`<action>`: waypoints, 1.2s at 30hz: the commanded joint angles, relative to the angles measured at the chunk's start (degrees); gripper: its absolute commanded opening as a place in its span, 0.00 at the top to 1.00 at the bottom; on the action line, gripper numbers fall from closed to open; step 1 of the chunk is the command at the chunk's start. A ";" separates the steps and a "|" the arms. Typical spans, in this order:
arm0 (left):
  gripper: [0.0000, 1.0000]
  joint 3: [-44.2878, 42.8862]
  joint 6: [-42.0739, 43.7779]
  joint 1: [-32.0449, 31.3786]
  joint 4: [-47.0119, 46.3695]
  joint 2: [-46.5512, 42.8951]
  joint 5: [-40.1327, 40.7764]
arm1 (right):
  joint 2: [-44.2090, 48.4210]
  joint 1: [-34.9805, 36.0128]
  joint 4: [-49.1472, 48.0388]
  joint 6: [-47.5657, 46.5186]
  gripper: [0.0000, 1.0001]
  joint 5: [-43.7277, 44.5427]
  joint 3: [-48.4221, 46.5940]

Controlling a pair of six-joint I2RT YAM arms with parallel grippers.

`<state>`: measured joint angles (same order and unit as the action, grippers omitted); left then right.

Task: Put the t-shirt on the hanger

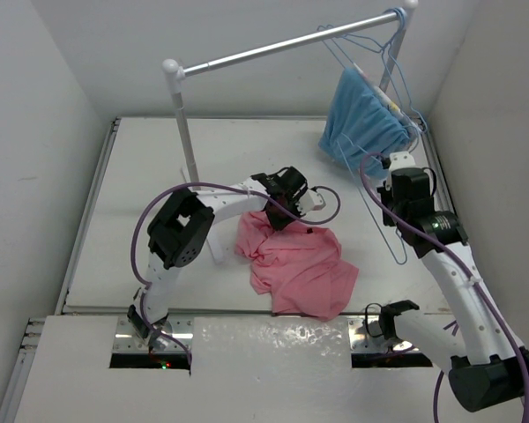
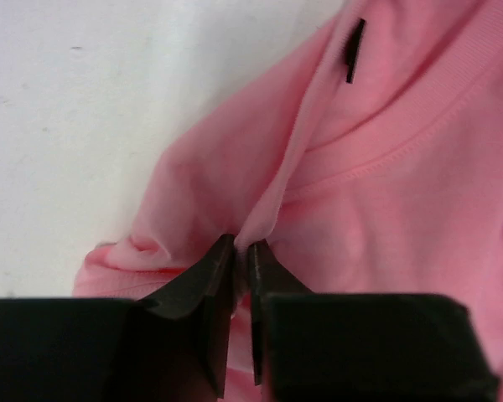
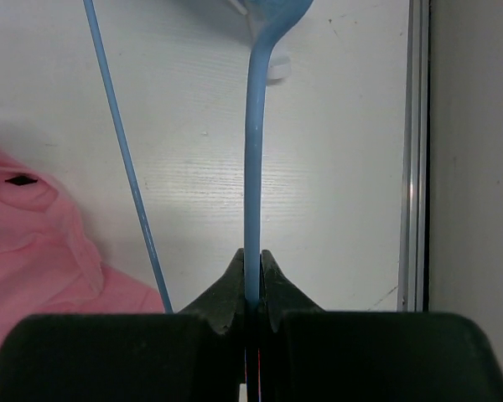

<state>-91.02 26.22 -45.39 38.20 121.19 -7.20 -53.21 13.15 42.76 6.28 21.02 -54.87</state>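
White table [image 1: 132, 203] is stretching under both our arms. On the left, our left gripper [image 2: 241, 249] is pinching a fold of the pink t-shirt [image 2: 386, 209] near its collar, with the rest lying crumpled ahead. On the right, our right gripper [image 3: 251, 258] is clamping the blue hanger [image 3: 252, 167], whose wire is running straight ahead of the fingertips. We are judging both grasps done and the threading not yet begun.
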 commanded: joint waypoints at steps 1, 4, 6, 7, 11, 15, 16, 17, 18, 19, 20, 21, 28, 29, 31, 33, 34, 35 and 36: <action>0.93 -1.44 -1.26 -0.14 -2.68 -2.26 4.29 | 1.26 -0.14 -1.01 0.05 1.00 -0.09 1.17; 0.95 -1.79 -1.34 1.34 -3.39 -4.46 5.62 | 3.72 -0.05 -1.80 1.97 1.00 -5.09 5.72; 0.95 -2.40 -1.61 2.93 -3.39 -5.17 4.40 | 6.17 -0.05 -3.29 4.59 1.00 -10.61 11.07; 0.95 -3.62 -1.61 5.02 -3.04 -5.17 1.87 | 6.97 0.04 -5.82 5.75 1.00 -12.04 12.76; 0.95 -8.55 -2.40 8.12 -0.58 -2.36 -1.67 | 10.23 0.47 -12.35 9.62 1.00 -17.32 19.09; 0.95 -13.02 -2.31 8.21 0.91 -0.25 -4.30 | 10.76 1.09 -13.06 9.63 1.00 -18.71 21.29; 0.95 -14.17 -2.49 8.21 1.70 0.97 -4.49 | 9.98 1.27 -13.06 9.45 1.00 -19.77 21.82; 0.95 -15.23 -2.66 8.21 2.32 1.59 -4.75 | 9.71 1.62 -13.06 9.27 1.00 -20.65 22.78; 0.95 -16.54 -2.92 8.12 3.19 2.03 -4.93 | 9.62 2.05 -13.32 8.75 1.00 -20.84 23.40; 0.95 -16.90 -2.93 8.21 3.38 2.47 -4.67 | 9.70 2.58 -13.58 8.66 1.00 -23.19 24.02; 0.95 -17.08 -2.84 8.12 3.29 2.74 -4.23 | 10.66 3.72 -14.02 8.66 1.00 -23.56 25.15; 0.95 -17.34 -2.84 8.21 3.12 3.00 -3.18 | 11.37 4.69 -14.89 8.74 1.00 -23.91 25.51; 0.95 -18.93 -3.01 8.12 3.02 4.14 -0.97 | 12.96 14.71 -13.67 10.06 1.00 -19.62 24.82; 0.95 -19.36 -3.19 8.21 3.03 4.32 -0.62 | 12.35 14.89 -13.32 10.59 1.00 -19.61 24.90; 0.95 -19.98 -3.28 8.21 3.38 4.76 -0.36 | 11.90 15.24 -13.67 10.85 1.00 -20.05 25.77; 0.95 -20.25 -3.37 8.12 3.55 4.85 -0.09 | 10.68 15.50 -13.59 11.29 1.00 -19.70 25.87; 0.95 -20.16 -3.28 8.12 3.47 4.85 0.25 | 10.32 15.85 -12.89 11.56 1.00 -19.00 25.00; 0.95 -20.16 -3.02 8.12 3.29 4.94 1.13 | 10.15 16.03 -11.23 11.99 1.00 -17.17 24.47; 0.95 -20.07 -2.93 8.12 3.29 5.20 1.66 | 10.23 16.21 -10.43 12.00 1.00 -16.37 23.85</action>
<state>-108.79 23.55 -37.08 42.44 126.45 -7.27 -42.83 28.56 31.86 16.69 1.58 -28.51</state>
